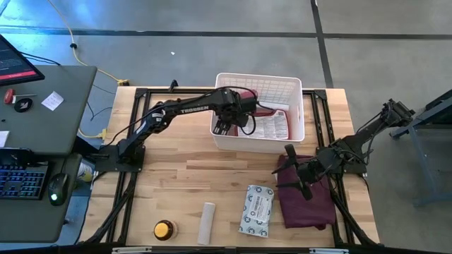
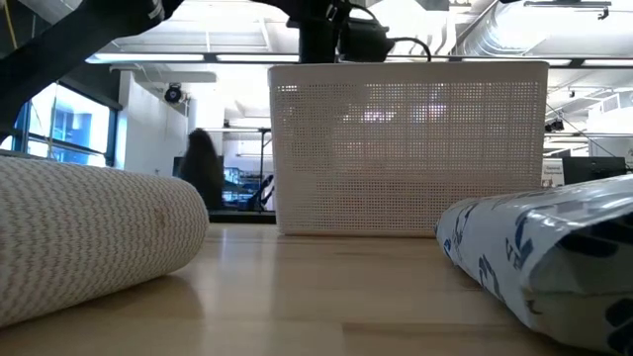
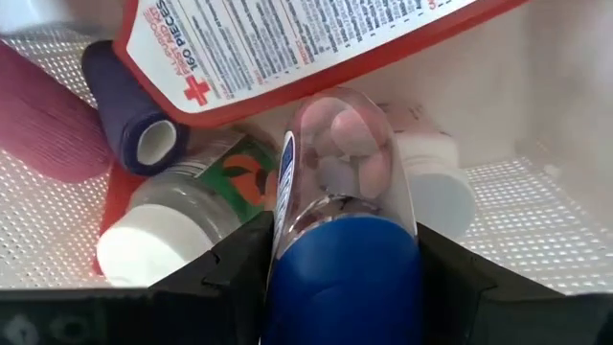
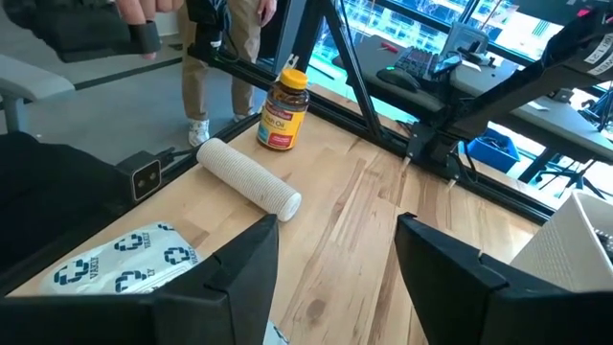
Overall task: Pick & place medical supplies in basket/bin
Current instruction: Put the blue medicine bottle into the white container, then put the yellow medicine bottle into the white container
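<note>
My left gripper [image 1: 224, 125] reaches down into the white basket [image 1: 296, 106] and is shut on a clear pill bottle with a blue cap [image 3: 340, 153]. Under it lie a red first-aid case [image 3: 287, 48], a purple roll [image 3: 134, 125], a pink roll [image 3: 48, 129] and a white-capped bottle [image 3: 158, 235]. My right gripper [image 1: 291, 173] waits open over the maroon cloth [image 1: 307, 201] at the table's right. An orange-lidded bottle [image 1: 164, 229] stands near the front edge, where a white roll [image 1: 206, 222] and a grey-white packet [image 1: 256, 210] also lie. My left gripper pinches the pill bottle at its blue-capped end [image 3: 345, 278] between its two fingers [image 3: 235, 273]. The fingers come from above, pointing steeply down into the basket, and the bottle lies along them, clear end forward. Whether that end rests on the things below, I cannot tell.
The basket stands at the table's far middle, its lattice wall [image 2: 410, 148] tall in the low view. The roll [image 2: 89, 237] and the packet [image 2: 544, 247] lie close to the front edge. A desk with a keyboard [image 1: 21, 176] stands left of the table.
</note>
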Robot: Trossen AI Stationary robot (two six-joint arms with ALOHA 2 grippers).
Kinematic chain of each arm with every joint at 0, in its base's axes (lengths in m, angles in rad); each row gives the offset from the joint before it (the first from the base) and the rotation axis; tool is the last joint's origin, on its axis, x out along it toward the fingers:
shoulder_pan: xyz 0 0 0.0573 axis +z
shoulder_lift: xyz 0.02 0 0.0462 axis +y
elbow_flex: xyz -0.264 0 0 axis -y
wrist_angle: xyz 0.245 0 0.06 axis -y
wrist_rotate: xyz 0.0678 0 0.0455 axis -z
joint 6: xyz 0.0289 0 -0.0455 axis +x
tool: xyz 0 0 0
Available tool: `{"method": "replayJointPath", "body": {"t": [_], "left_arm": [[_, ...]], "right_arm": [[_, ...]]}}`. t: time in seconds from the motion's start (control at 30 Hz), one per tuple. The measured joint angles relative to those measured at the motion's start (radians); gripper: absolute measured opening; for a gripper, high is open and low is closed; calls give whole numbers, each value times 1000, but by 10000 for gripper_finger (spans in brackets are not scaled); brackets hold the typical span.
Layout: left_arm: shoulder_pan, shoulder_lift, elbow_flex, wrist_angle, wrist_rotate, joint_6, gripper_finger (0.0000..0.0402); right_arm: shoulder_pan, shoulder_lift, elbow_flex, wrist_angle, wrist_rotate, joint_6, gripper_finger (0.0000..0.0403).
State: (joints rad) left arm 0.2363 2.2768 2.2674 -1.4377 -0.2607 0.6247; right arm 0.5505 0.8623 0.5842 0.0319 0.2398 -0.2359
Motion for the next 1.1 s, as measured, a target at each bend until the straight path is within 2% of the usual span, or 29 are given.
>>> {"method": "replayJointPath", "body": {"t": [0.13,0.43,0.6,0.8,0.9,1.1], "left_arm": [[-1,0,0,15,-20,-4,236],[-16,0,8,23,-68,-87,298],[-29,-5,9,19,-84,-110,317],[-49,-19,16,-7,-177,-107,308],[-57,-18,82,-44,-197,-108,292],[-101,-81,89,54,-226,-118,257]], "right_arm": [[0,0,0,0,-2,8,200],[0,0,0,-8,-4,8,200],[0,0,0,-12,-4,9,201],[0,0,0,-13,-3,8,201],[0,0,0,-13,-3,3,201],[0,0,0,-9,-2,-8,201]]}}
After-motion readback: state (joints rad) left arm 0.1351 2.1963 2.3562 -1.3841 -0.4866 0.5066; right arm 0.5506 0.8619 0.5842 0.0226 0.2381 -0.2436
